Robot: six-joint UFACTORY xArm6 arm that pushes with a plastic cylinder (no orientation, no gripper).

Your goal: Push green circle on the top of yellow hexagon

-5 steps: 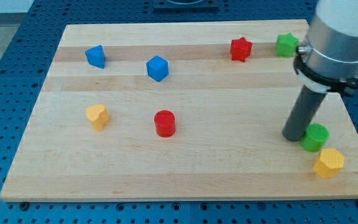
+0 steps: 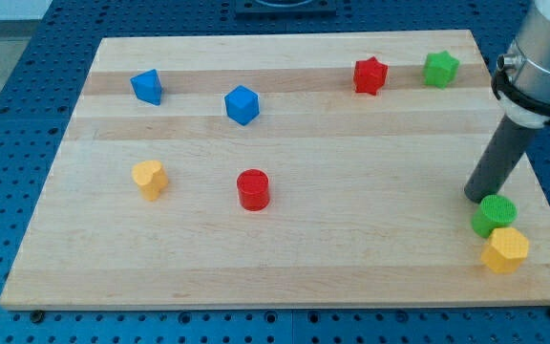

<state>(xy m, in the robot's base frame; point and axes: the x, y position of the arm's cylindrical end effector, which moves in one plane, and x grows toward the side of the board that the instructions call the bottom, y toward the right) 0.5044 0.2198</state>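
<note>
The green circle (image 2: 494,215) sits near the board's right edge, low in the view. It touches the yellow hexagon (image 2: 505,249), which lies just below it and slightly to the right. My tip (image 2: 477,195) rests on the board just above and to the left of the green circle, close to or touching its upper left edge.
A green star (image 2: 440,69) and a red star (image 2: 370,75) lie at the view's top right. Two blue blocks (image 2: 147,86) (image 2: 242,104) lie top left. A yellow heart (image 2: 148,178) and a red cylinder (image 2: 253,189) lie left of centre. The board's right edge (image 2: 542,205) is close.
My tip has moved right and slightly up. The green circle has shifted a little right and down, now against the yellow hexagon. The green star is uncovered.
</note>
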